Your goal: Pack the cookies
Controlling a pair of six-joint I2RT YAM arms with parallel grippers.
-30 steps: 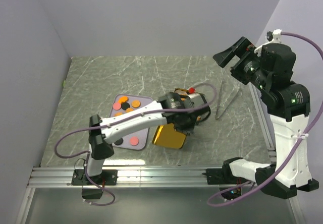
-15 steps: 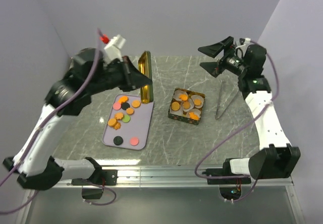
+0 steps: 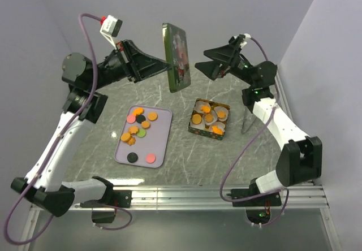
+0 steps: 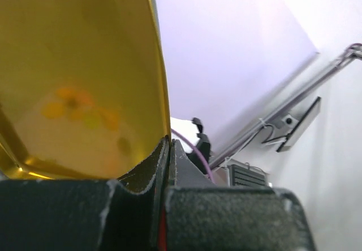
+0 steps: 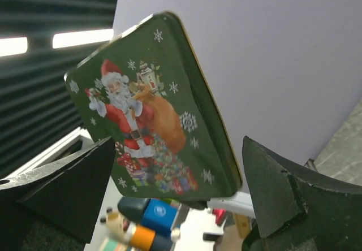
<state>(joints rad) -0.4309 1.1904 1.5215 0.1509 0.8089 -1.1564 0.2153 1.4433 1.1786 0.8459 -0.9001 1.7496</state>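
Nearest the arm bases, a lavender tray point(image 3: 159, 142) lay on the marble table point(image 3: 96, 92) with loose cookies point(image 3: 138, 129) scattered over it, mostly orange with some pink, black and one green. Just to its right stood an open tin point(image 3: 202, 134) whose white paper cups point(image 3: 220, 113) held more orange cookies, with tongs point(image 3: 246, 115) lying further right. Farther back and high in the air, the left gripper point(image 3: 166, 65) was clamped on the edge of a green lid point(image 3: 177, 56), holding it upright with its Santa picture facing the right gripper point(image 3: 201, 59), which hung spread wide close beside the lid, not touching it.
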